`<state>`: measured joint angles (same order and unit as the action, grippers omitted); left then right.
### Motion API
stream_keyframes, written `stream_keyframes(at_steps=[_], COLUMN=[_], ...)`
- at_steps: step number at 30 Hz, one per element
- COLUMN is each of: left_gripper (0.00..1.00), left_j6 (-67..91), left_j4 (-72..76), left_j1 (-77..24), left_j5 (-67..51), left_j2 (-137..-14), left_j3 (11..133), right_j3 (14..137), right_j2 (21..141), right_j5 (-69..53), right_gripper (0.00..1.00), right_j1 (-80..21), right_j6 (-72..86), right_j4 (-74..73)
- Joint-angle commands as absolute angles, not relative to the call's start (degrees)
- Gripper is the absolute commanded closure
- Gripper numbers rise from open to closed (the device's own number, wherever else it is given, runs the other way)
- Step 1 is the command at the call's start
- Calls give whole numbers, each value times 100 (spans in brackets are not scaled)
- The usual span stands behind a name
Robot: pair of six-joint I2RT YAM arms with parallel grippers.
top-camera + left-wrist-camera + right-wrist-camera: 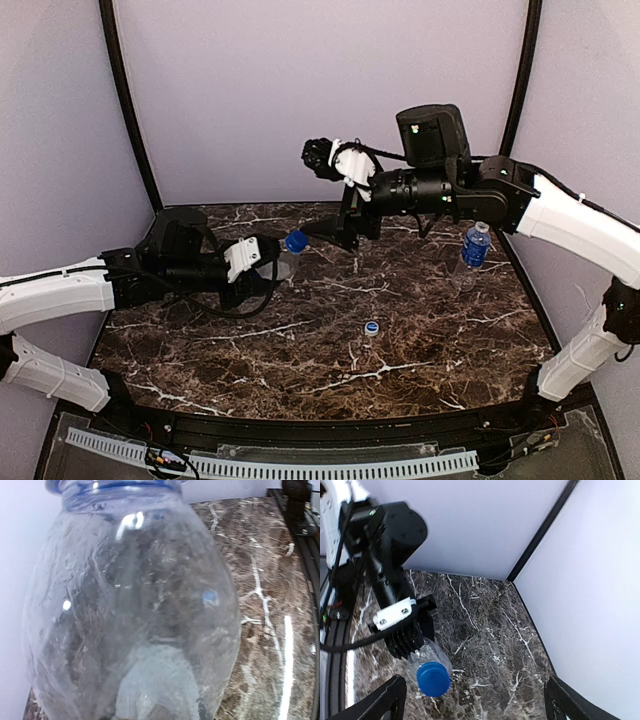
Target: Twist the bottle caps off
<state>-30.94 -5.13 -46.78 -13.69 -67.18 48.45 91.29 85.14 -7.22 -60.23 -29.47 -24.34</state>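
The left hand (266, 263) pinches a clear bottle (135, 610) near the bench's (250, 350) back edge. The right hand (477, 700), spread wide, faces its blue cap (433, 678). A loose cap (371, 327) lies mid-bench.

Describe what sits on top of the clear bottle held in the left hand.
A dark blue cap sits on the clear bottle in the left hand. It covers the neck, so how tightly it is screwed cannot be seen.

Cap (371, 327) left of upright bottle (475, 246)
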Motion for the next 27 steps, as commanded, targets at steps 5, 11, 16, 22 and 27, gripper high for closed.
stream_keyframes(at_steps=[5, 11, 16, 22, 27], left_gripper=[75, 75, 75, 75, 75], left_j6=[-2777, -2763, -2789, -2839, -2863], left_j4=[843, 806, 834, 866, 870], left_j1=[-4693, -4693, -4693, -4691, -4691], left_j5=[713, 664, 632, 577, 552], left_j2=[-6761, -6761, -6750, -6759, -6746], left_j3=[4748, 4714, 4709, 4734, 4733], right_j3=[10008, 10452, 10653, 10751, 10782], right_j2=[9303, 9622, 9872, 10074, 10122], right_j5=[-217, -308, -554, -554, -563], right_gripper=[20, 32, 39, 52, 59], right_j1=[-5842, -5831, -5839, -5834, -5835], right_j6=[1027, 1367, 1342, 1349, 1304], right_j4=[-2669, -2697, -2715, -2742, -2760])
